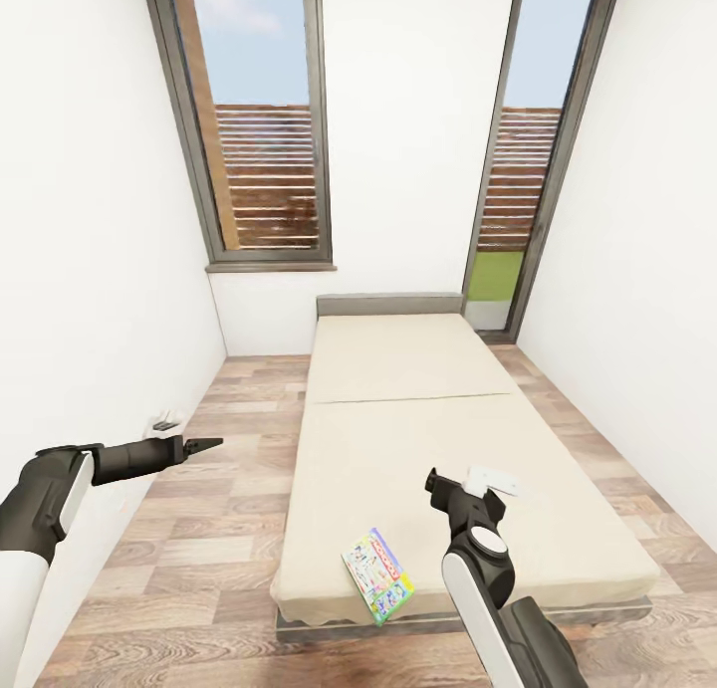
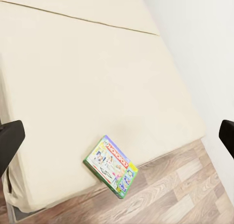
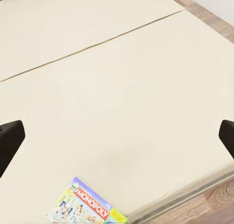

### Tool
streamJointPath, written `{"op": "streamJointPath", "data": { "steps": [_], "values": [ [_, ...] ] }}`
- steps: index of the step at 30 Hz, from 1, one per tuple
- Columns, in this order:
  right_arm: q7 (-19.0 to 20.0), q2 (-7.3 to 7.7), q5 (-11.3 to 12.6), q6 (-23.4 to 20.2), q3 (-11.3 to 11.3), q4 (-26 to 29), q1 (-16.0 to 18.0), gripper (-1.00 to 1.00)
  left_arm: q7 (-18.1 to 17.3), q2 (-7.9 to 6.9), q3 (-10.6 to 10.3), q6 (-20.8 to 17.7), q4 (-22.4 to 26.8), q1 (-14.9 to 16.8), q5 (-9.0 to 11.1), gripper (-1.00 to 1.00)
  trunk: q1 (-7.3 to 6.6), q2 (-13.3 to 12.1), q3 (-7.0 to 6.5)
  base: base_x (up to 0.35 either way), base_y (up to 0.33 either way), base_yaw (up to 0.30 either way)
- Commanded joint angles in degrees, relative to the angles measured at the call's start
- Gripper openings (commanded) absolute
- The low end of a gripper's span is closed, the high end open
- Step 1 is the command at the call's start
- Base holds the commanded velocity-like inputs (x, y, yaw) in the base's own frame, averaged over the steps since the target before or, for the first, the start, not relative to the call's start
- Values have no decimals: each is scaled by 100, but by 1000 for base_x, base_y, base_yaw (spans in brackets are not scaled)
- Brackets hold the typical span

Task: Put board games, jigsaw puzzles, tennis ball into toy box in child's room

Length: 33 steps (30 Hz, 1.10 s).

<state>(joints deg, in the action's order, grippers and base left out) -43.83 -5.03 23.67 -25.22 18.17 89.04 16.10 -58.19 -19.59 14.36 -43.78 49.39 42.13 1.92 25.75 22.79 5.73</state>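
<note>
- The child's room [image 1: 418, 170] is white-walled with a wood plank floor [image 1: 199, 569] and two tall dark-framed windows [image 1: 261, 120] on the far wall.
- The bed [image 1: 418, 439] runs from the far wall toward the robot, right of centre, with two cream mattress halves meeting at a seam.
- The right arm reaches over the near right part of the bed; the right gripper [image 1: 434, 489] is dark and seen end on. In the right wrist view its two fingertips [image 3: 9, 141] stand wide apart at the picture's edges, so this claw is released and empty.
- The left gripper [image 1: 204, 444] hangs over the floor to the left of the bed. Its fingertips [image 2: 9, 139] likewise sit far apart, released, grasping nothing.
- One board game [image 1: 378, 574], white and green with a red logo, lies flat at the near edge of the bed, a corner overhanging.
- I judge the task barely begun as far as these views go: this game is not yet picked up. The second bed game, the table and the toy box cannot be checked from here.
</note>
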Motion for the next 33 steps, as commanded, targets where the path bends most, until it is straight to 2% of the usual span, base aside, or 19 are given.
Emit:
{"op": "streamJointPath", "data": {
  "steps": [1, 8, 16, 19, 20, 21, 22, 24, 25, 26, 28, 29, 31, 32, 33],
  "values": [
    [-44, -4, 32, -30, 5, 8, 7, 100, -9, 0, 5, -52, 0, 5, 19, 100, 4, 13, 13, -46, -8, 0],
    [-31, -14, 34, -30, -7, 8, 7, 100, -9, -7, 5, -52, 0, 5, 20, 100, 4, 13, 13, -108, -33, 0],
    [-4, 8, 162, -78, -79, -151, 36, 100, -17, -18, 6, -97, 0, 5, 27, 100, 4, 13, 13, -21, -22, 0],
    [106, 30, 425, -185, -240, -379, 106, 100, -16, -18, 6, -109, 0, 5, 27, 100, 4, 13, 13, -2, -2, 0],
    [227, 39, 654, -312, -363, -537, 181, 100, -15, -18, 5, -111, 0, 5, 27, 100, 4, 13, 13, -1, -1, 0],
    [419, 51, 947, -491, -526, -755, 287, 100, -14, -18, 5, -112, 0, 5, 26, 100, 4, 13, 13, 0, 0, 0],
    [544, 61, 1112, -593, -619, -890, 354, 100, -15, -18, 5, -112, 0, 5, 26, 100, 4, 13, 13, 0, 0, 0],
    [1183, 112, 1748, -1004, -1033, -1597, 678, 100, -16, -18, 5, -113, 0, 5, 27, 100, 4, 13, 13, 0, 0, 0],
    [1555, 167, 1993, -1160, -1227, -2025, 843, 100, -17, -18, 5, -113, 0, 5, 25, 100, 4, 13, 13, 0, 0, 0],
    [1749, 206, 2090, -1220, -1315, -2242, 920, 100, -17, -18, 5, -113, 0, 5, 26, 100, 4, 13, 13, 0, 0, 0],
    [2589, 423, 2337, -1363, -1606, -3043, 1172, 100, -16, -18, 5, -113, 0, 5, 25, 100, 4, 13, 13, 0, 0, 0],
    [2814, 490, 2375, -1384, -1666, -3216, 1219, 100, -18, -18, 5, -111, 0, 5, 26, 100, 4, 13, 13, 0, 0, 0],
    [3761, 755, 2465, -1437, -1864, -3817, 1353, 100, -28, -31, 11, -115, 0, 5, 31, 100, 4, 13, 13, 0, 0, 0],
    [4003, 815, 2478, -1445, -1904, -3947, 1379, 100, -29, -36, 14, -125, 0, 5, 32, 100, 4, 13, 13, 0, 0, 0],
    [4472, 919, 2496, -1464, -1974, -4186, 1428, 100, -34, -45, 19, -163, 0, 5, 37, 100, 4, 13, 13, 0, 0, 0]
  ]
}}
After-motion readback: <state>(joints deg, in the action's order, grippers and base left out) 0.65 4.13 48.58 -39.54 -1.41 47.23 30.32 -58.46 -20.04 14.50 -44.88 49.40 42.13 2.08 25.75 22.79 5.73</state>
